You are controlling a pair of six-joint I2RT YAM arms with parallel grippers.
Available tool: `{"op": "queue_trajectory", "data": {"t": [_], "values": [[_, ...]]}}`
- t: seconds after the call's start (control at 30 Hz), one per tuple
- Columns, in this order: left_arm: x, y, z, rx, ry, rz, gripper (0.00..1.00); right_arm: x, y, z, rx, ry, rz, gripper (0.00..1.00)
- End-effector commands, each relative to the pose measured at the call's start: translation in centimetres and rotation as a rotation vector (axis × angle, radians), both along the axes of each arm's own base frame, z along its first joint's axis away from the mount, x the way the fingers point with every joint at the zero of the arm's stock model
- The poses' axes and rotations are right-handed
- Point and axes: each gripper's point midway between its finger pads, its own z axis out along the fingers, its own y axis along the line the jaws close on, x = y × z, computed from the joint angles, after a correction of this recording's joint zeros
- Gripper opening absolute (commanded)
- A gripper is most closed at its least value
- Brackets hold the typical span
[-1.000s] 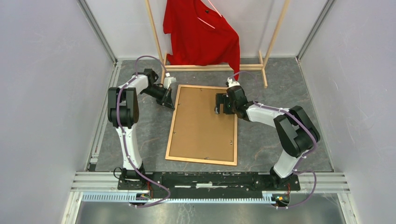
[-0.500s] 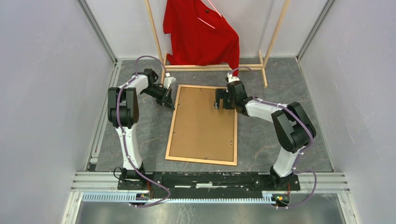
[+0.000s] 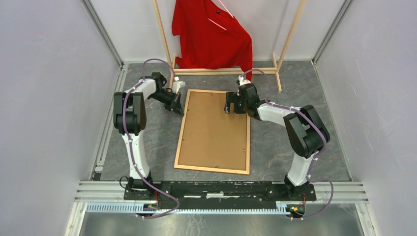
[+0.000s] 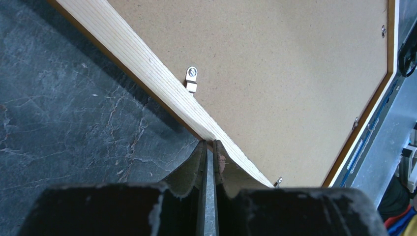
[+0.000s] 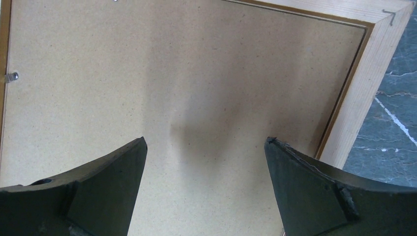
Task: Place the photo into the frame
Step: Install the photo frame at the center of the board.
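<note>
Now | frame (image 3: pixel 180 135) holds backing board (image 3: pixel 214 130) | left gripper (image 4: pixel 208 143) pinched closed | right gripper (image 5: pixel 205 139) wide

Overhead and close wrist views (downward) share frame (image 4: pixel 155 69).

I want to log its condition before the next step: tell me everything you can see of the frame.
The frame is a large, thin wooden rectangle, orange-brown on its sides and pale and grainy on the back. It lies flat on the table, back up. A brown backing board fills it, and small metal clips sit along the inner edge. The left gripper has its shut jaws at the left rail near the far corner. The right gripper hangs open over the board by the far right corner.
</note>
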Motion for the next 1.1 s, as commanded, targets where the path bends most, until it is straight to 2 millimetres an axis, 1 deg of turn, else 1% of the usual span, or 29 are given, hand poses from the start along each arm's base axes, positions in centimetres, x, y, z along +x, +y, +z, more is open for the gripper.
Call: {"op": "queue_trajectory", "data": {"t": [0.0,0.3,0.6,1.07], "values": [[-1.7,1.2,-2.6,0.093,0.053,-0.040,0.13,1.3,0.0,0.9,0.020,-0.028,-0.015,0.98],[-1.7,1.3,-2.7,0.095,0.053,-0.041,0.13,1.2,-1.3,0.6,-0.015,-0.023,-0.036,0.98],[-1.6,1.3,-2.7,0.095,0.052,-0.041,0.13,0.8,-2.2,0.9,-0.047,-0.036,-0.051,0.98],[-1.8,1.3,-2.8,0.100,0.056,-0.041,0.13,0.3,-2.7,1.1,-0.054,-0.039,-0.062,0.98]]}}
